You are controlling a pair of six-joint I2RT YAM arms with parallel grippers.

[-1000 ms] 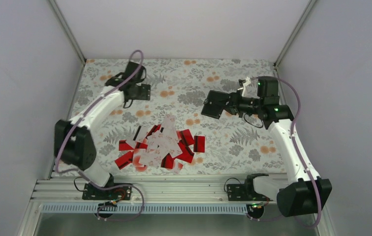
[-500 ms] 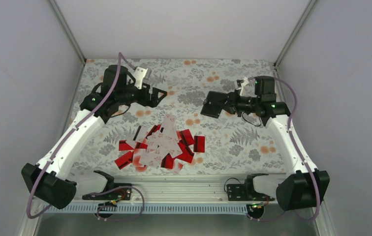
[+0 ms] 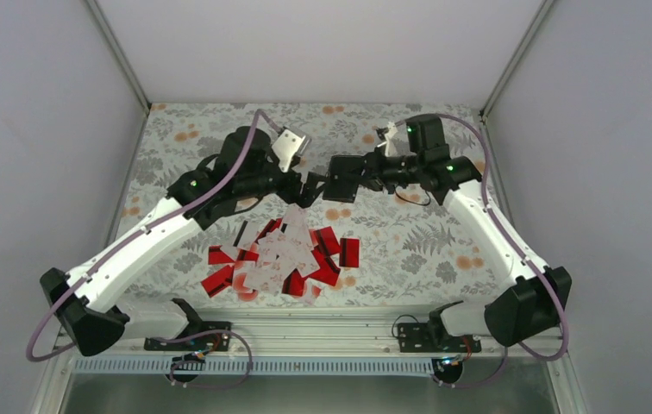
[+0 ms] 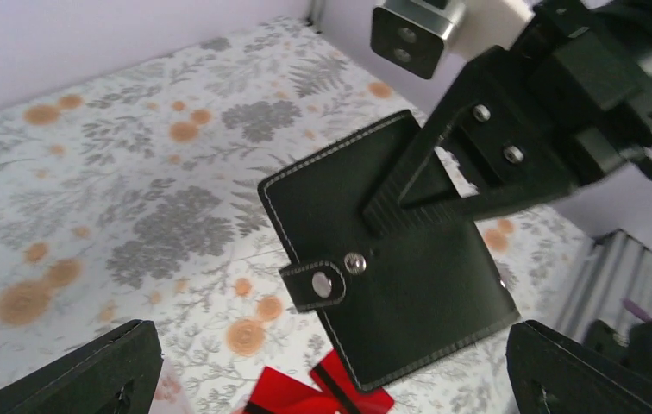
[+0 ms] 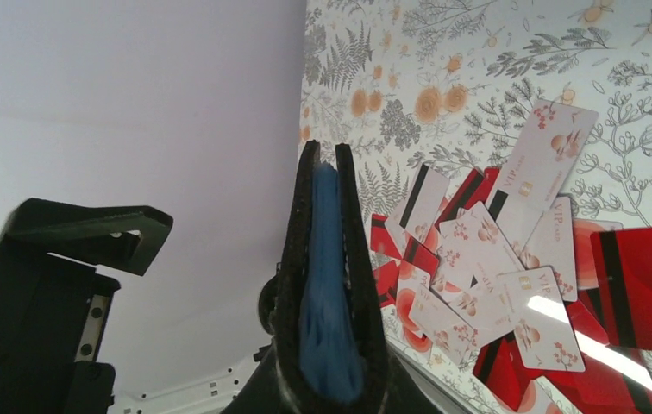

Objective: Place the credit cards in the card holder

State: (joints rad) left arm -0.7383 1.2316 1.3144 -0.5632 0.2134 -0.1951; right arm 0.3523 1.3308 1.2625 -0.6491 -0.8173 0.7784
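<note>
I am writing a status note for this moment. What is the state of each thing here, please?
card holder: folded, lifted off the table, gripped by the right pincer.
credit cards: loose overlapping pile on the table, none gripped.
left pincer: open wide, empty, facing the card holder.
right pincer: shut on the card holder.

Right claw (image 4: 389, 210) grips folded card holder (image 4: 409, 302); left claw (image 4: 331, 358) spread wide.

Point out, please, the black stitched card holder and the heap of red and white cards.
Black stitched card holder (image 4: 417, 302), left wrist view: outer cover beside the snap strap.
Heap of red and white cards (image 3: 281, 257), top view: pale cards mid-heap.
</note>
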